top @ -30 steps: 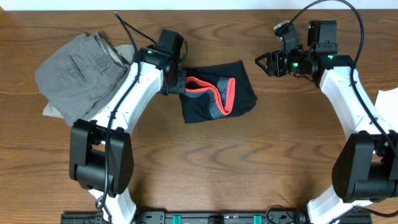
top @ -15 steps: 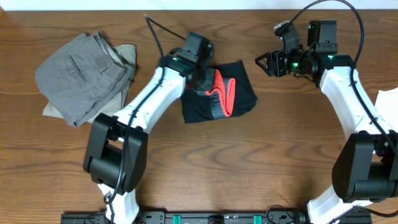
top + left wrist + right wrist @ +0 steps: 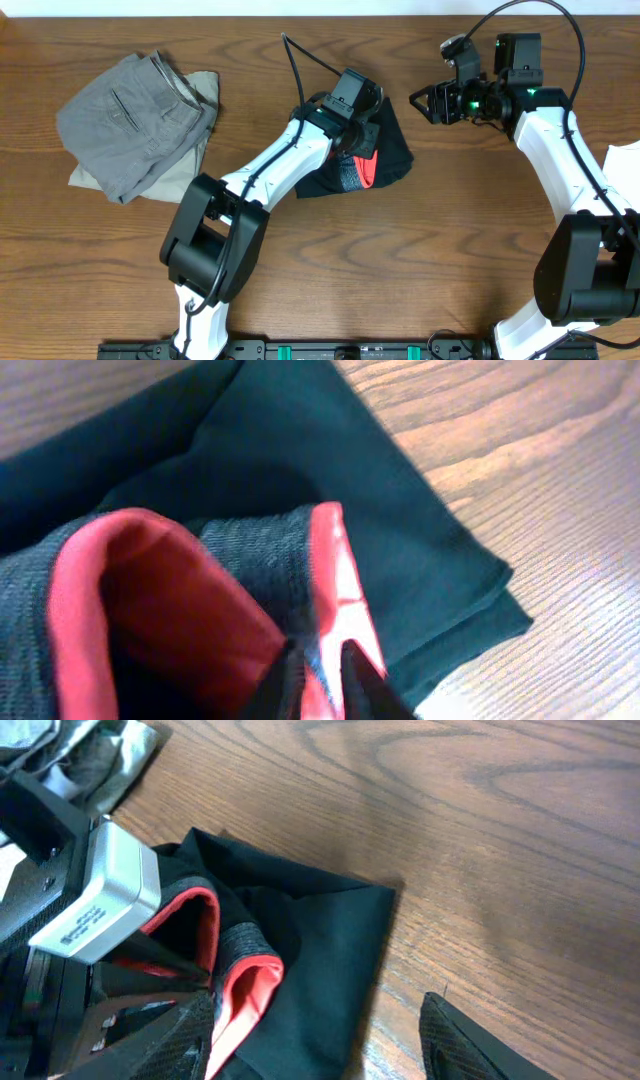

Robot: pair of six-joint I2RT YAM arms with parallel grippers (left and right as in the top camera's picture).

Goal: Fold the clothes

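Note:
The clothes are dark leggings lying folded in a small bundle at the back middle of the table. Their grey waistband with its red-coral edge curls up on top. My left gripper reaches over the bundle from the left. In the left wrist view it is letting go of the red-edged waistband, its fingertips only a sliver apart. My right gripper hovers open to the right of the bundle. Its wrist view shows nothing held between its fingers, with the leggings below them.
A folded pile of grey and khaki trousers lies at the back left. A white object pokes in at the right edge. Bare wooden table spans the front.
My left arm has swung right, carrying the waistband from the bundle's left edge across to its middle. The right arm has not moved.

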